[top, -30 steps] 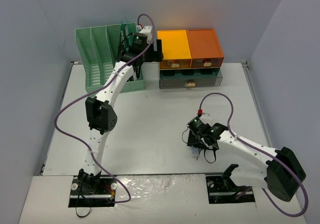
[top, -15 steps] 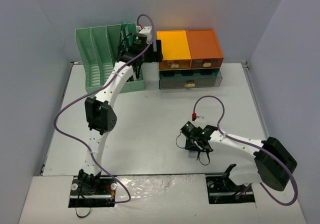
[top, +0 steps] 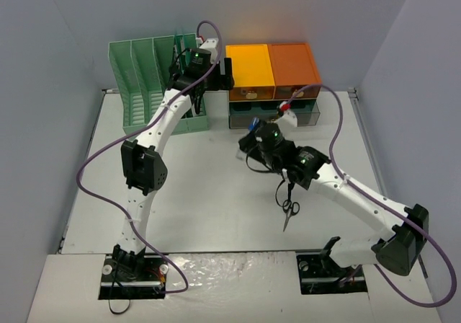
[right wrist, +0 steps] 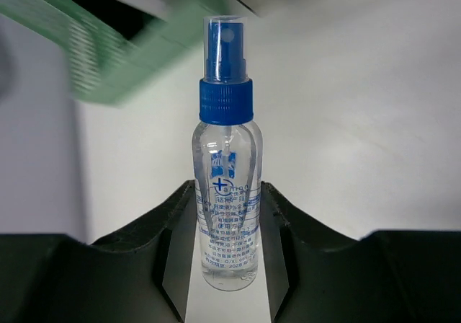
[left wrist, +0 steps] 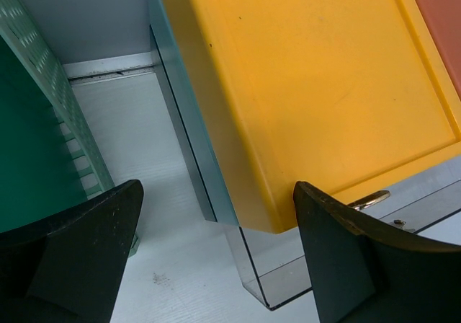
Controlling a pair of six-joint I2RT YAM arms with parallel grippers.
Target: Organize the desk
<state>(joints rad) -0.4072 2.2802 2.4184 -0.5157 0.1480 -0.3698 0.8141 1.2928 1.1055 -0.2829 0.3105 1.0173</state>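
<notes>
While my right gripper (right wrist: 227, 193) clamps a clear spray bottle (right wrist: 227, 150) with a blue cap, the bottle's label shows a blue plus-sign logo; the fine print is too small to read. My left gripper (left wrist: 216, 215) hangs wide open, holding nothing, between the yellow drawer cabinet (left wrist: 317, 85) and the green file rack (left wrist: 36, 157). The desk (top: 209, 186) lies under both arms, with scissors (top: 289, 206) on it.
</notes>
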